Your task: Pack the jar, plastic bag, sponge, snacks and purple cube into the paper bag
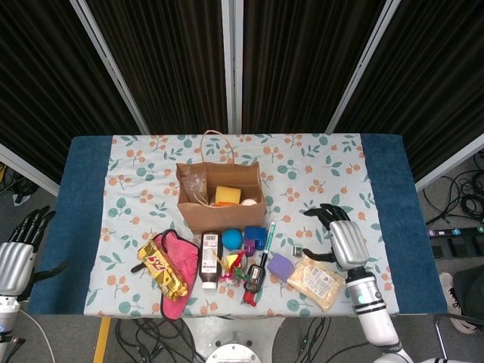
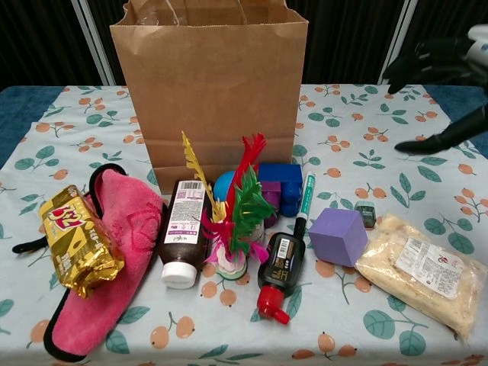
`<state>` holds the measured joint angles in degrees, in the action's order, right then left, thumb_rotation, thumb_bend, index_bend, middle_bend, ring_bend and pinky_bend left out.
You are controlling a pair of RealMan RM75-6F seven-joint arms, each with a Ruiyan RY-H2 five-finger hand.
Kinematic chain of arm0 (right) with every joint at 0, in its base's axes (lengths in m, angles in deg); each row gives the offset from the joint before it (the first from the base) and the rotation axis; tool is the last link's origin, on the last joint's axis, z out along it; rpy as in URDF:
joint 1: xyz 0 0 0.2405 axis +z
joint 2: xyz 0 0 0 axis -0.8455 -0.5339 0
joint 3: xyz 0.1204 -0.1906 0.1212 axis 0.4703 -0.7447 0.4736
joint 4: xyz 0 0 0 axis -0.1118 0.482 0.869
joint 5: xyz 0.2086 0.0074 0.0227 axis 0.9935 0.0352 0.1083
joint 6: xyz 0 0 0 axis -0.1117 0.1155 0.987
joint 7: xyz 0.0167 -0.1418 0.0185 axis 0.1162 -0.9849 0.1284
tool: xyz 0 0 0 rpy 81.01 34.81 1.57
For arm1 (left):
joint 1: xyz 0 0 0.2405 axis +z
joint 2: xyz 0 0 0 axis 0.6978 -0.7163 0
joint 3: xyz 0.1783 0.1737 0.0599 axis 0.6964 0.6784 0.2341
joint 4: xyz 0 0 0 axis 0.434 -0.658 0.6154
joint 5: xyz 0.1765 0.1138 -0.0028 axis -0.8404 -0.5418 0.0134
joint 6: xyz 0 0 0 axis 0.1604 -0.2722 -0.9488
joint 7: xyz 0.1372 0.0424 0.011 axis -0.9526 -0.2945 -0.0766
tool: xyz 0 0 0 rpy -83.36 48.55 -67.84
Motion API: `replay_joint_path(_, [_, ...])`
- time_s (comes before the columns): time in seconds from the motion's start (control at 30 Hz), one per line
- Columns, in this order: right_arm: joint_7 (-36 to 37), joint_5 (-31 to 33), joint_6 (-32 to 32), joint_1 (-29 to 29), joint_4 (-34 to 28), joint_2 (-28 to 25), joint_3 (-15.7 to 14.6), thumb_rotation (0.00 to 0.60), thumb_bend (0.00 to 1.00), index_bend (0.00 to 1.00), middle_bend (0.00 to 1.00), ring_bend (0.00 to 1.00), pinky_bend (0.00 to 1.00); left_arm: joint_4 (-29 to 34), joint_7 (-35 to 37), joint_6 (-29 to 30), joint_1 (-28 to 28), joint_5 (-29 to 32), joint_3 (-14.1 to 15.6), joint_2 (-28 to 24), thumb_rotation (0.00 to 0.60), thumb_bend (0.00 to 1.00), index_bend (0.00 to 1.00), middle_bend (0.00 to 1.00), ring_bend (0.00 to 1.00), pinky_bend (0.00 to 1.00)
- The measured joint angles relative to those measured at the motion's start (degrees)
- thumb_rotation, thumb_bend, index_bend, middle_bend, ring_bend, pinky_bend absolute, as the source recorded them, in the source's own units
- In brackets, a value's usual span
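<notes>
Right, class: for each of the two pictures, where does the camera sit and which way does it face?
Head view: high above, looking down on the table; right hand and left hand show.
Chest view: low at the near edge, looking forward and down at the paper bag; right hand shows.
Shared: bag, purple cube, right hand.

Right robot hand (image 2: 446, 80) hovers open above table (image 2: 358, 122).

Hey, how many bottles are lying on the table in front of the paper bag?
2. A brown bottle with a white cap lies beside the pink cloth; a smaller dark bottle with a red cap lies left of the purple cube. Others may be hidden inside the bag.
</notes>
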<state>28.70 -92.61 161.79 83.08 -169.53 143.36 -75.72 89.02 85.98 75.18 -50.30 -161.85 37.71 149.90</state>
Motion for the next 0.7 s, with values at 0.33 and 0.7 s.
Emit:
replay_joint_path(0.33, [-3.1, 4.2, -5.4, -0.7, 3.5, 5.9, -2.4, 0.6, 0.0, 0.21, 0.23, 0.11, 0.12, -1.7, 1.1, 0.1, 0.6, 1.2, -0.3, 0.3, 0.6, 0.1, 0.1, 0.16, 0.06, 0.2])
replay_joint_path(0.7, [-7.1, 6.9, -7.9, -0.7, 6.4, 11.1, -2.5, 0.6, 0.0, 0.21, 0.23, 0.11, 0.12, -3.3, 2.4, 0.5, 0.8, 1.8, -1.0, 0.6, 0.6, 0.1, 0.1, 0.16, 0.06, 0.2])
